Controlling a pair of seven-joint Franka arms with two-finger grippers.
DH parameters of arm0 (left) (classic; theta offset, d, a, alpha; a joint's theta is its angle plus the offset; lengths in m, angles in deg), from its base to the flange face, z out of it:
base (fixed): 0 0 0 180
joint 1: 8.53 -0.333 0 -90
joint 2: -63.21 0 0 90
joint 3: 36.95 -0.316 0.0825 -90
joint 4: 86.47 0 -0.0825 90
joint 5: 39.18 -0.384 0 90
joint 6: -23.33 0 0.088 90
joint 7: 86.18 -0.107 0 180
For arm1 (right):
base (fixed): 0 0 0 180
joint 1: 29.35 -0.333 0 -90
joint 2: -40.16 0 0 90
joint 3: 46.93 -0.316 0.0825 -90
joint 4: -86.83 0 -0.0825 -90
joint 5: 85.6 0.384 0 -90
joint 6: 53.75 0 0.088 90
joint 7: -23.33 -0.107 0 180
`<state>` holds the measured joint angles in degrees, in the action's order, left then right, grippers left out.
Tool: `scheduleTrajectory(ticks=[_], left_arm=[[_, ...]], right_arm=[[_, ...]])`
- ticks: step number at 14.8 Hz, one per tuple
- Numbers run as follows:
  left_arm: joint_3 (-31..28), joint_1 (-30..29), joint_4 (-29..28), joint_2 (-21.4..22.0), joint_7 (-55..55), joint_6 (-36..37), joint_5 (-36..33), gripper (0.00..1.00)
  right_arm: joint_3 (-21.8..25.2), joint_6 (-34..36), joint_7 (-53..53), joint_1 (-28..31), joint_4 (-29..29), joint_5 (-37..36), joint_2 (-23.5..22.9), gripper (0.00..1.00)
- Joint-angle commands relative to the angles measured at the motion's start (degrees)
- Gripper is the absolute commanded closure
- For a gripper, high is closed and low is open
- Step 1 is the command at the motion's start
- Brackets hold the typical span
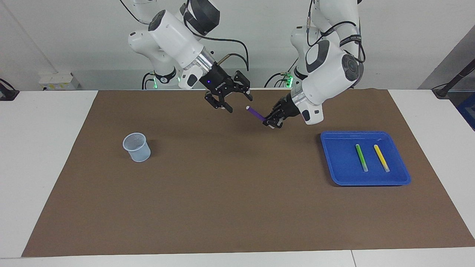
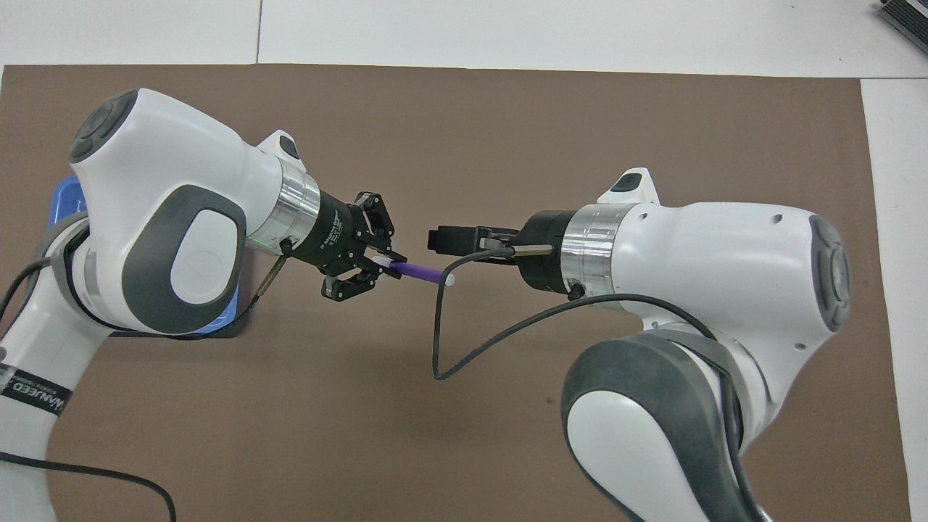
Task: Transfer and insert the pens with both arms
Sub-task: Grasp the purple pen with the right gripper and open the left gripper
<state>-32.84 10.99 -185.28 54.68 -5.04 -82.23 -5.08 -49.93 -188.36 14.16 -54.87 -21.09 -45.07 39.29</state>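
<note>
While your left gripper (image 1: 274,120) pinches the thin purple pen (image 1: 255,112) above mid-mat, your right gripper (image 1: 232,101), spread, risks missing its free tip, dropping it.

Glossy plastic tray (image 1: 334,174), matt brown mat (image 1: 237,207)

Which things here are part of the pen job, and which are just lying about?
In the job:
- purple pen, held by the left gripper above the mat
- right gripper, open beside it
- green pen and yellow pen on the blue tray
- mesh cup

Lying about:
- brown mat
</note>
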Motion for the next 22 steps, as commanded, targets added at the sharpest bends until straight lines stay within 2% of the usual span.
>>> scheduleTrajectory(ticks=[1, 7, 12, 14, 18, 22], left_arm=[[-0.51, 1.22, -1.82, 2.19, 1.66, -0.62, 2.64, 1.0], [-0.42, 1.75, -2.26, 2.29, 1.83, -3.69, 2.82, 1.0], [-0.42, 1.49, -2.26, 2.29, 1.83, -4.83, 3.52, 1.0], [-0.42, 1.31, -2.26, 2.29, 1.83, -4.83, 3.52, 1.0], [-0.42, 1.31, -2.26, 2.37, 1.92, -4.75, 3.52, 1.0], [-0.42, 1.23, -2.18, 2.37, 1.92, -4.83, 3.52, 1.0]], right_arm=[[0.09, -1.18, 3.27, -0.15, -0.27, 1.92, -0.36, 0.1], [0.09, -1.18, 4.33, -1.2, -0.53, 1.92, -0.97, 0.13], [0.18, 1.63, 4.51, -1.38, -0.53, 1.57, -0.8, 0.2], [0.09, 1.63, 4.33, -1.38, -0.53, 1.57, -0.8, 0.29], [0.09, 1.89, 4.07, -1.38, -0.53, 1.57, -0.88, 0.55], [0.09, 2.34, 3.98, -1.29, -0.44, 1.57, -0.88, 0.69]])
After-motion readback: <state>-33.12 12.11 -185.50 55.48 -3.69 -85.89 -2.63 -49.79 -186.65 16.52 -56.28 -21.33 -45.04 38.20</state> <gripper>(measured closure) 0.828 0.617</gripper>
